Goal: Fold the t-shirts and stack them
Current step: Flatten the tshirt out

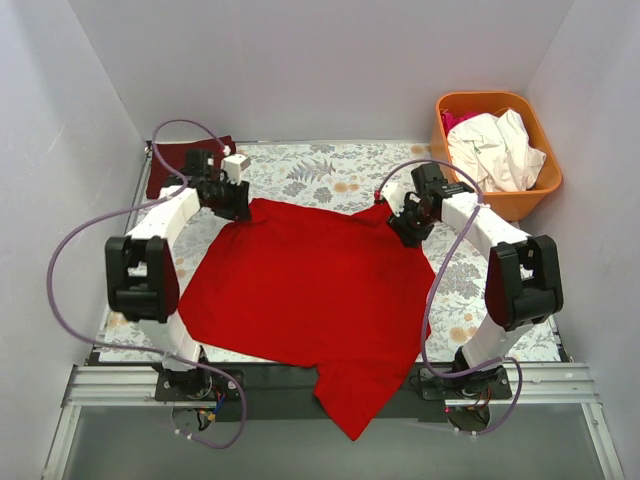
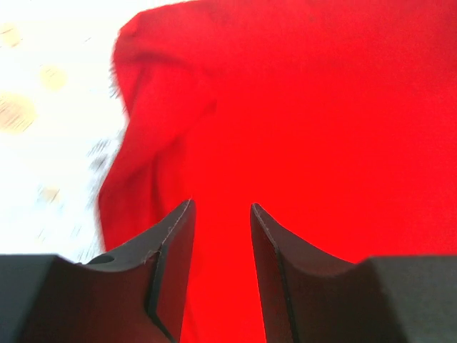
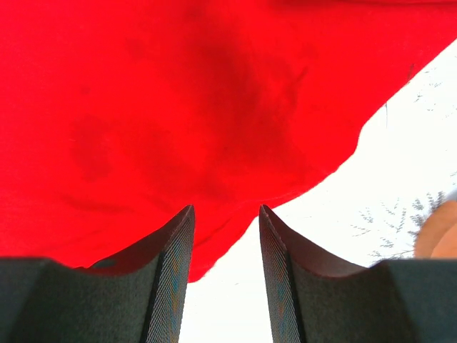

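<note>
A: From above, where is the shirt?

B: The red fabric t-shirt [image 1: 310,290] lies spread on the flower-printed tablecloth [image 1: 320,170]. Its near end hangs off the table edge, over the metal rail. The left gripper [image 1: 232,205] sits at its far left corner and the right gripper [image 1: 405,228] at its far right corner. From this height I can't tell how either pair of fingers stands.

A: Anything else up there?

B: An orange plastic basket [image 1: 545,185] at the far right holds crumpled white garments [image 1: 495,150]. A dark red folded cloth [image 1: 165,160] is partly hidden behind the left arm.

A: And the left wrist view?

B: The left gripper [image 2: 222,205] has its jaws parted, pinching nothing. The t-shirt [image 2: 321,107] fills most of the view, with its edge bunched into folds on the left. The tablecloth beside it is washed out and blurred.

A: The right wrist?

B: The right gripper [image 3: 226,207] is likewise spread apart and holds nothing. The t-shirt [image 3: 178,93] covers the upper part, and its edge runs down to the fingertips. Pale tablecloth shows through the gap. An orange blur is cut off at the right edge.
</note>
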`<state>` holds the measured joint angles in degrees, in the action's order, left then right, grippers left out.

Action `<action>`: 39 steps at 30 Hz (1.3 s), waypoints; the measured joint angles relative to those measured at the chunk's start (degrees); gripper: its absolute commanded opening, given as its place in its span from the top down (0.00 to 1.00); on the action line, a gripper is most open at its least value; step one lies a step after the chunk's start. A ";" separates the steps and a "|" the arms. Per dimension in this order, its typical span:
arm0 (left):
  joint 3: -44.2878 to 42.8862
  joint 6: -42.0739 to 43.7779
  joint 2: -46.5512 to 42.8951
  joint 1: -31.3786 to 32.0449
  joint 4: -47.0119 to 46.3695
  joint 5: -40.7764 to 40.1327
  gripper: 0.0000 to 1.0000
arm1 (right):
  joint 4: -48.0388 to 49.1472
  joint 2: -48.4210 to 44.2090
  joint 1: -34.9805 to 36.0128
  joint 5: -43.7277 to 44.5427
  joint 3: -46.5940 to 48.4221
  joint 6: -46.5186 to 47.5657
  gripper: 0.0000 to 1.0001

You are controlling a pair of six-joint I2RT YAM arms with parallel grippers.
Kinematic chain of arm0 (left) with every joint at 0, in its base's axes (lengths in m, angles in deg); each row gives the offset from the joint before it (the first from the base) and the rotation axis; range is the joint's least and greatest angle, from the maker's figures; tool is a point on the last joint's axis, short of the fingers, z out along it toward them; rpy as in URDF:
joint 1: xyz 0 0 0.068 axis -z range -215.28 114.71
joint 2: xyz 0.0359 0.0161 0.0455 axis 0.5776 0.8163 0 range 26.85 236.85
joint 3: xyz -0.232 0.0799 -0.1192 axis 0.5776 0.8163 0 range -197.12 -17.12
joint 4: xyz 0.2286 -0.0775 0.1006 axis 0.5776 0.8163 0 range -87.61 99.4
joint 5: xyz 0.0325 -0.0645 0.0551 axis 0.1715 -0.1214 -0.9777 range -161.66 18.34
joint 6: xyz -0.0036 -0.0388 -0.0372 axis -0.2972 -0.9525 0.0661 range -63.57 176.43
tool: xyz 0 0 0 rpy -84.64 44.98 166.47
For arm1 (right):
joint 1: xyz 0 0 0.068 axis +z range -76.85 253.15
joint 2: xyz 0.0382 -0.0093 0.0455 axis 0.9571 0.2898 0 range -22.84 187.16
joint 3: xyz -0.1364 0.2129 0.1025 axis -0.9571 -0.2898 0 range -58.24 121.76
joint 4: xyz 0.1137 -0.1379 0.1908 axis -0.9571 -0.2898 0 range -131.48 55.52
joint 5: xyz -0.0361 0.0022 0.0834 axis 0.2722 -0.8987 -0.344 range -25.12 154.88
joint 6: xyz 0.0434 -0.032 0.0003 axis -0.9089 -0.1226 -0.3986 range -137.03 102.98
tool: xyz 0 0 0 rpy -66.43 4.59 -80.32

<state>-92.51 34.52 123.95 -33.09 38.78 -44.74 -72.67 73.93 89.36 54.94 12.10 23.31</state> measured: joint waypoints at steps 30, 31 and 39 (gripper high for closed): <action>-11.08 -8.55 21.75 8.92 -8.15 -14.27 0.67 | -1.55 6.43 0.48 0.79 -3.82 -5.03 0.58; -11.08 -8.52 21.84 9.03 -8.13 -14.56 0.67 | -1.46 6.43 0.48 0.90 -3.82 -5.03 0.57; -11.37 -8.37 22.95 9.25 -7.98 -15.39 0.67 | -0.63 6.45 0.81 2.29 -4.09 -5.03 0.58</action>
<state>-103.88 26.15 146.90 -23.84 30.80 -60.13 -73.31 80.38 90.17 57.24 8.02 18.29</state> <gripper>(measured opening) 0.326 0.424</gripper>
